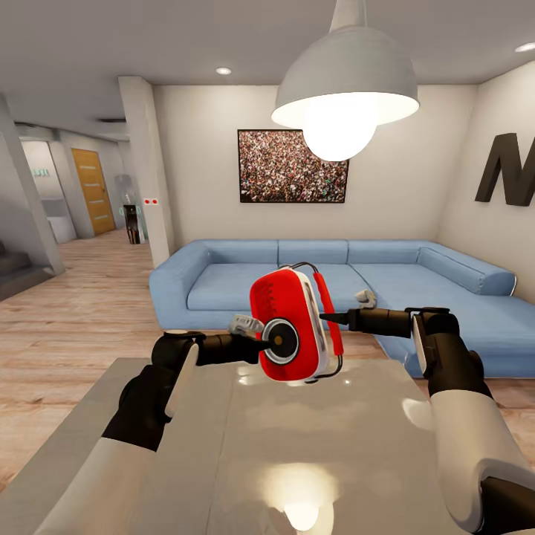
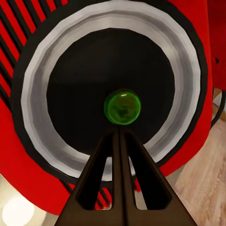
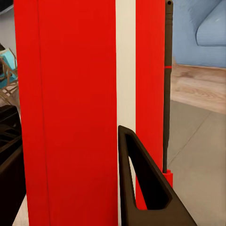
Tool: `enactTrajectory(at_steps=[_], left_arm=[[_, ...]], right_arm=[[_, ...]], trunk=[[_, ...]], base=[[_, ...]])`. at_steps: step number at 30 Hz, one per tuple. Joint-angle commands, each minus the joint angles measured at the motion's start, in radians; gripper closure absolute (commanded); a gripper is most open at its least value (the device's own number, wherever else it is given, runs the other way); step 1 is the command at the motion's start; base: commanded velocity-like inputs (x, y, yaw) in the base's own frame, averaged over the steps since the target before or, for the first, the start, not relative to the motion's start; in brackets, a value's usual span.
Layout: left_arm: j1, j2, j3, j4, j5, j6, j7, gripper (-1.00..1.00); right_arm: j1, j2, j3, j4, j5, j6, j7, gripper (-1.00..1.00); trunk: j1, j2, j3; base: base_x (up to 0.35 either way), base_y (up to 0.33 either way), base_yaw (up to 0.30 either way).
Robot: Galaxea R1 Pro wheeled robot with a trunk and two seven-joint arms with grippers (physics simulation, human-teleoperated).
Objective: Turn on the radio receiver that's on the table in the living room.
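Radio's up off the table, one arm holding, the other poking the dial.

The right gripper [image 1: 338,318] is clamped on the side of the radio receiver [image 1: 291,325], holding it above the glossy grey table [image 1: 186,461], probably so the front faces the left gripper [image 2: 119,141]. That one has its fingers pressed together into a point, just short of the green-lit button [image 2: 122,107] at the dial's centre. Blue sofa [image 1: 223,286] behind, wood floor [image 1: 67,327], and a pendant lamp [image 1: 345,82] glaring off the tabletop.

A home living room: blue L-shaped sofa [image 1: 357,286], framed crowd picture [image 1: 293,166], pendant lamp [image 1: 345,89].
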Motion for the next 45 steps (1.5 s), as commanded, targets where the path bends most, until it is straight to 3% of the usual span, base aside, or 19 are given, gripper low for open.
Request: enactTrajectory(at_steps=[1,28,41,45], left_arm=[[0.0,0.0,0.0,0.0,0.0,0.0,0.0,1.0],[0.0,-0.002,0.0,-0.002,0.0,0.0,0.0,1.0],[0.0,0.0,-0.001,-0.017,0.0,0.0,0.0,1.0],[0.0,0.001,-0.001,-0.018,0.0,0.0,0.0,1.0]], right_arm=[[0.0,0.0,0.0,0.0,-0.005,0.002,0.0,1.0],[0.0,-0.001,-0.002,0.0,-0.002,0.004,0.001,1.0],[0.0,-0.005,-0.006,0.0,0.056,0.003,-0.007,1.0],[0.0,-0.027,-0.008,0.0,0.064,0.002,-0.009,1.0]], trunk=[[0.0,0.0,0.0],[0.0,0.0,0.0],[0.0,0.0,0.0],[0.0,0.0,0.0]], base=[[0.0,0.0,0.0],[0.0,0.0,0.0],[0.0,0.0,0.0],[0.0,0.0,0.0]])
